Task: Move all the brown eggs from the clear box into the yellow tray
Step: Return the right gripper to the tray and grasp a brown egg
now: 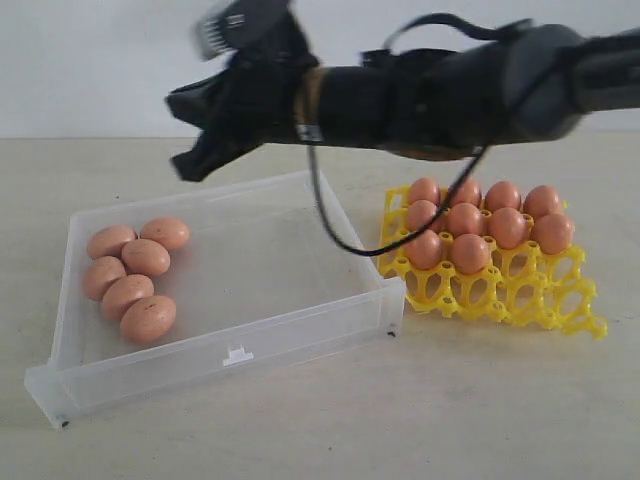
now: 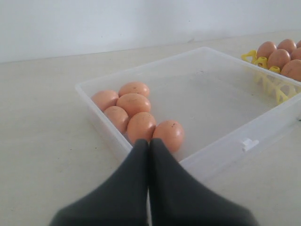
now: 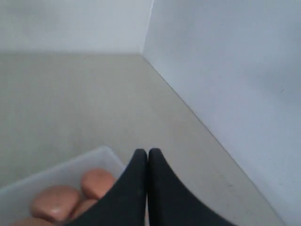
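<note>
Yellow tray (image 1: 500,295) sits at the right of the exterior frame on the beige table (image 1: 400,420), its near corner just beside the right end of the clear box (image 1: 300,335); whether they touch I cannot tell. Ten brown eggs (image 1: 470,253) fill the tray: four in the far row, four in the second, two at the left end of the third. The nearest cups are open. Six more eggs lie in the box, clustered against its left wall, touching one another, at the centre left of the frame. The rest of the box floor is bare. A white tab (image 1: 237,355) shows on the near wall. The right arm reaches from the upper right across the top of the frame. The right gripper (image 1: 188,165) hangs in the upper left centre, above the far part of the box and well clear of the eggs, slightly blurred. Its wrist view shows the fingers (image 3: 162,188) pressed together with nothing between them. A black cable (image 1: 330,225) loops down from the arm over the box's right end. Left gripper (image 2: 149,142): fingers together, empty, pointing at the egg cluster from outside the box wall; it does not appear in the exterior frame.
</note>
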Controlling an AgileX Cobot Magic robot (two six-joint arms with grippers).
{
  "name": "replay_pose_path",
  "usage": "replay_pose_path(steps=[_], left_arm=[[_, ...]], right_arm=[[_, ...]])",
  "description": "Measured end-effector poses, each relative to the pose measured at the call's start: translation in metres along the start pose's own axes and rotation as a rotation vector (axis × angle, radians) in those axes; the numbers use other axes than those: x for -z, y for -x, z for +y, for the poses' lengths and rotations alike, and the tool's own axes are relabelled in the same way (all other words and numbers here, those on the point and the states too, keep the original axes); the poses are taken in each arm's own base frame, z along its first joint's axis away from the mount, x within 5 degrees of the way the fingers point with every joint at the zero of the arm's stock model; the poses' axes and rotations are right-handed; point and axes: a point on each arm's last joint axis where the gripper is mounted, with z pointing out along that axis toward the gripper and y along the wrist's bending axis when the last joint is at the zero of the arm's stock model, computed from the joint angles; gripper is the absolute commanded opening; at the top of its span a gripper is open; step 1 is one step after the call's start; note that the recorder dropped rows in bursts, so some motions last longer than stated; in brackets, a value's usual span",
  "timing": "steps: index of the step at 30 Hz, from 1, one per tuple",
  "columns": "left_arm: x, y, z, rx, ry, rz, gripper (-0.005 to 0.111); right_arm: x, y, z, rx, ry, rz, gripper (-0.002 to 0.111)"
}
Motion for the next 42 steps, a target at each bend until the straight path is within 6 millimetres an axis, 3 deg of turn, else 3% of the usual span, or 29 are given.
replay_pose_path(steps=[3,6,8,10,12,14,16,19,20,22,23,28,34,36,41,42], left_arm=[[0.000,0.000,0.000,0.000,0.000,0.000,-0.004],[0.000,0.000,0.000,0.000,0.000,0.000,-0.004],[0.000,0.000,0.000,0.000,0.000,0.000,-0.004],[0.000,0.000,0.000,0.000,0.000,0.000,-0.004],[0.000,0.000,0.000,0.000,0.000,0.000,-0.004],[0.000,0.000,0.000,0.000,0.000,0.000,-0.004],[0.000,0.000,0.000,0.000,0.000,0.000,-0.004],[0.000,0.000,0.000,0.000,0.000,0.000,-0.004],[0.000,0.000,0.000,0.000,0.000,0.000,-0.004],[0.000,0.000,0.000,0.000,0.000,0.000,-0.004],[0.000,0.000,0.000,0.000,0.000,0.000,-0.004],[0.000,0.000,0.000,0.000,0.000,0.000,-0.004],[0.000,0.000,0.000,0.000,0.000,0.000,-0.004],[0.000,0.000,0.000,0.000,0.000,0.000,-0.004],[0.000,0.000,0.000,0.000,0.000,0.000,-0.004],[0.000,0.000,0.000,0.000,0.000,0.000,-0.004]], right_arm=[[-0.038,-0.003,0.020,0.194,-0.112,0.218,0.000],[-0.062,-0.025,0.024,0.196,-0.231,0.454,0.000],[-0.067,-0.040,0.023,0.173,-0.226,0.628,0.000],[-0.062,-0.047,0.028,0.185,-0.060,0.828,0.000],[-0.054,-0.043,0.038,0.174,0.252,0.913,0.000],[-0.050,-0.030,0.049,0.184,0.479,0.868,0.000],[-0.050,-0.017,0.055,0.217,0.583,0.788,0.003],[-0.053,-0.008,0.059,0.354,0.649,0.693,0.021],[-0.054,-0.008,0.060,0.405,0.670,0.676,0.040],[-0.061,-0.016,0.070,0.555,0.721,0.645,0.060],[-0.070,-0.025,0.075,0.613,0.707,0.633,0.063],[-0.095,-0.057,0.080,0.663,0.625,0.614,0.063],[-0.097,-0.064,0.081,0.652,0.634,0.628,0.061],[-0.097,-0.065,0.081,0.637,0.627,0.633,0.050],[-0.098,-0.068,0.082,0.591,0.617,0.649,0.002],[-0.098,-0.067,0.082,0.583,0.615,0.647,0.000]])
